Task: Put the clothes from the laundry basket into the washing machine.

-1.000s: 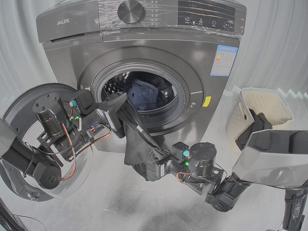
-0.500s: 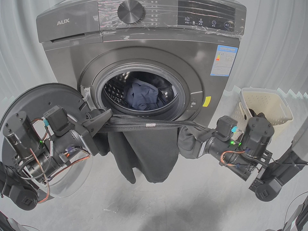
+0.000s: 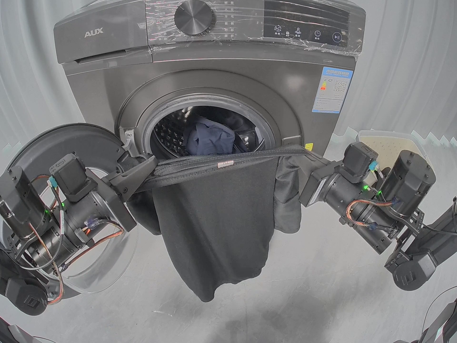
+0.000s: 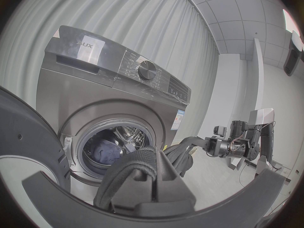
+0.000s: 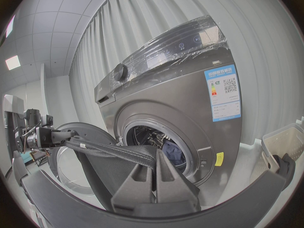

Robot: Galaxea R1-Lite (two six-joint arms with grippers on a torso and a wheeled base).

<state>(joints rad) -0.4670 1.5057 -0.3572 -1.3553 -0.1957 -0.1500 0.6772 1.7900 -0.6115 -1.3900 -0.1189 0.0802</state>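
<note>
Left gripper: jaws pinched shut on one end of a black garment's thick edge band. It sits low at the left side of the drum opening, in front of the open door.

Right gripper: jaws clamped shut on the other end of the same band, just right of the opening and at about the same height as the left gripper.

Garment: its band is pulled taut between the two grippers and crosses the lower part of the opening, outside the drum. The rest hangs loose down the washer's front.

Washer: a grey front loader, with its door swung wide to the robot's left.

Drum: a blue cloth lies inside.

Basket: pale and perforated, on the floor right of the washer, behind the right arm. A dark cloth is draped over its rim.

Behind: a pleated curtain.
</note>
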